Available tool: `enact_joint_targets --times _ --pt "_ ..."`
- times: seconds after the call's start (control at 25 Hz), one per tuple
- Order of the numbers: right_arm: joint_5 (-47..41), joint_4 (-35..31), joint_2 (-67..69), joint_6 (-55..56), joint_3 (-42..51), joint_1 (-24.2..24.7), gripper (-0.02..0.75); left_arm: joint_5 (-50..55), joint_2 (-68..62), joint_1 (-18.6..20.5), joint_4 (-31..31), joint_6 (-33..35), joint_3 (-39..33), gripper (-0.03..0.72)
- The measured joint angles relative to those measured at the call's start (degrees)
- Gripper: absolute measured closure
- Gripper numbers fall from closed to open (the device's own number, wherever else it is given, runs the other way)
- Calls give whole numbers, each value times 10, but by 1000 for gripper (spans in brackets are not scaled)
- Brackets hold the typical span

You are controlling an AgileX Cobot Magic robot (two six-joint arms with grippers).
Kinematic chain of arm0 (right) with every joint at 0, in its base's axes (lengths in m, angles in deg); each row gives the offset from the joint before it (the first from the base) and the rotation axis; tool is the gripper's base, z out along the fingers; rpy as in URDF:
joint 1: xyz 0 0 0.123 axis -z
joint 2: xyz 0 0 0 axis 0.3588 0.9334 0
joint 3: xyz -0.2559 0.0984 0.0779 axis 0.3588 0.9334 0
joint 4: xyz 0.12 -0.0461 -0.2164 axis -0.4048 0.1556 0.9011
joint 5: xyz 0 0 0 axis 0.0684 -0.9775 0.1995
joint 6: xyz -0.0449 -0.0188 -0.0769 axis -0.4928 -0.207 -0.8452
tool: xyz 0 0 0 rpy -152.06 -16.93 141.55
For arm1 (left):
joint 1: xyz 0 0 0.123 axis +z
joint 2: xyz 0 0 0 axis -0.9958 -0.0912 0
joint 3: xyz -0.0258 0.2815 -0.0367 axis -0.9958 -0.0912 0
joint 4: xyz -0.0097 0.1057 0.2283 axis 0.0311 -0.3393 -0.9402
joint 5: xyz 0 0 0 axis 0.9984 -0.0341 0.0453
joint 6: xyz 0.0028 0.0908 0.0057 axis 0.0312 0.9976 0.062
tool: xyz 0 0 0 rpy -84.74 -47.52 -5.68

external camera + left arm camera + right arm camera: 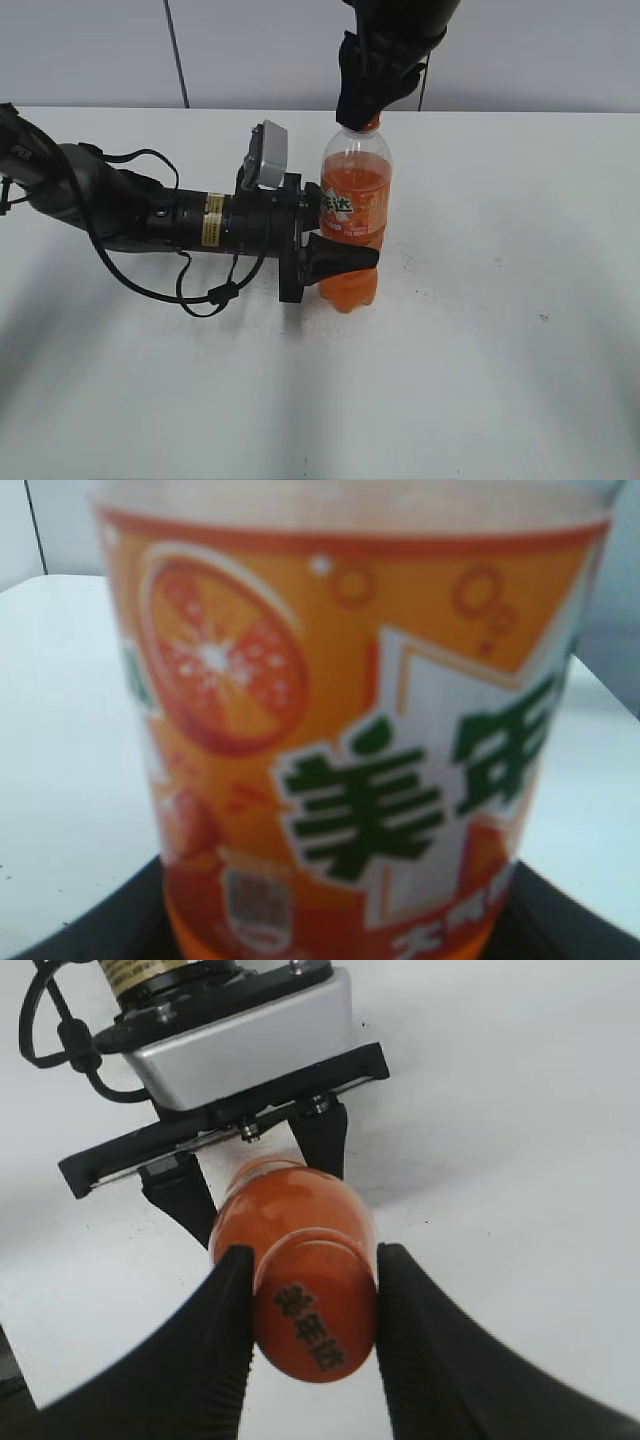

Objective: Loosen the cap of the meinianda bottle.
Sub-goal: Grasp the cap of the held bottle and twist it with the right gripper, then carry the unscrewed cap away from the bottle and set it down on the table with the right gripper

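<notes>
The meinianda bottle stands upright on the white table, full of orange drink, with an orange label. My left gripper comes in from the left and is shut on the bottle's lower body. My right gripper comes down from above, and its two black fingers are shut on the orange cap, one on each side. The cap's top shows dark print. In the exterior view the cap is almost hidden by the right fingers. The left gripper also shows in the right wrist view, holding the bottle below.
The white table spreads all round the bottle. The left arm with its black cables lies low over the table at the left. A pale wall runs behind the table's far edge.
</notes>
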Motion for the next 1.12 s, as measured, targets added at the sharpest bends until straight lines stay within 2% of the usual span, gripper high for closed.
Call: enact_joint_targets --times 0.64,0.88,1.0,1.12 --pt "-5 -1 -8 -155 0 -1 460 -1 0 1 -11 -1 2 284" --pt "-5 -60 -59 -156 0 0 461 -5 0 1 -19 2 2 284" --pt "-5 -61 -81 -121 0 0 461 -5 0 1 -20 2 2 284" --pt "-5 5 -90 9 0 0 461 -5 0 1 -20 2 2 284"
